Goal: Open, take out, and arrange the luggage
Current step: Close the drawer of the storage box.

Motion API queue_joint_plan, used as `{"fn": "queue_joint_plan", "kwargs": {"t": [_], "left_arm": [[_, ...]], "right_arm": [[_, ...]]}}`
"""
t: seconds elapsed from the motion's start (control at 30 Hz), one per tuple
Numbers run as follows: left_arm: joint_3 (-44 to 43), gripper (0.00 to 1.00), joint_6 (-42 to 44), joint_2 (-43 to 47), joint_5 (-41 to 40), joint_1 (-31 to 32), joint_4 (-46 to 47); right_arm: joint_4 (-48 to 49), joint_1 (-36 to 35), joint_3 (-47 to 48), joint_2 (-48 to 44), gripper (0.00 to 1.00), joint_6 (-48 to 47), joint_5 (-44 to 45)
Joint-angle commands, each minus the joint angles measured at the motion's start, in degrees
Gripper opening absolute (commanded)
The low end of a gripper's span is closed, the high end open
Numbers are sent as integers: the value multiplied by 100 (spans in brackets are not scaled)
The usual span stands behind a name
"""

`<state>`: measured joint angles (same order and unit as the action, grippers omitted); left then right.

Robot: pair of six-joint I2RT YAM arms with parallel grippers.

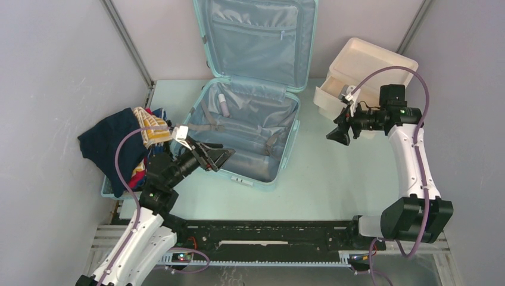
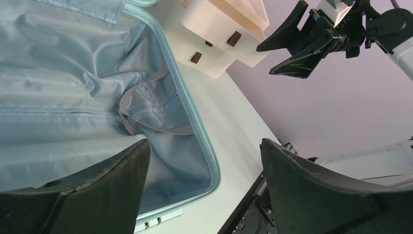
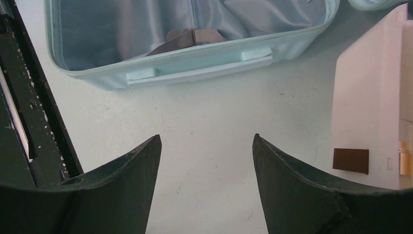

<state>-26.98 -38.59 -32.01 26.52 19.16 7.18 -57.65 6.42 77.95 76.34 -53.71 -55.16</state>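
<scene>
From above, the suitcase [image 1: 250,140] lay open at the middle of the worktop [image 1: 333,179]. Its lid leaned back against the far wall, probably so both arms could reach inside. The shell was pale mint, the lining grey-blue, with loose straps across the lower half and a small tube [image 1: 221,105] near the hinge. Otherwise it looked almost emptied. A heap of clothes [image 1: 119,146] sat to its left. The left pincer [image 1: 223,156] hung wide over the near left corner, holding nothing. The right pincer [image 1: 338,134], also wide and empty, hovered between the suitcase and a white box [image 1: 366,68].

From the left wrist, the spread fingers framed the creased lining and a grey strap [image 2: 146,105], pointing level above the suitcase.

From the right wrist, the parted fingers looked down on bare worktop, with the suitcase's handle side ahead and the box at the right.
</scene>
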Motion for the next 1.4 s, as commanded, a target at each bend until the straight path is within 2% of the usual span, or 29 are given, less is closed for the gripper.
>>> {"fn": "queue_joint_plan", "kwargs": {"t": [0.0, 0.5, 0.77, 1.07, 1.37], "left_arm": [[-53, 88, 9, -41, -97, 0, 218], [-28, 88, 9, -58, -173, 3, 188], [4, 88, 27, -7, -234, 0, 137], [52, 88, 70, 49, -301, 0, 64], [66, 88, 70, 80, -318, 0, 35]], "right_arm": [[56, -147, -53, 77, 77, 77, 318], [369, -498, -193, 310, 71, 406, 1348], [703, -509, -197, 403, 62, 724, 1807], [1159, -511, -192, 543, 50, 809, 2279], [1842, -571, -188, 804, 29, 903, 3119]]}}
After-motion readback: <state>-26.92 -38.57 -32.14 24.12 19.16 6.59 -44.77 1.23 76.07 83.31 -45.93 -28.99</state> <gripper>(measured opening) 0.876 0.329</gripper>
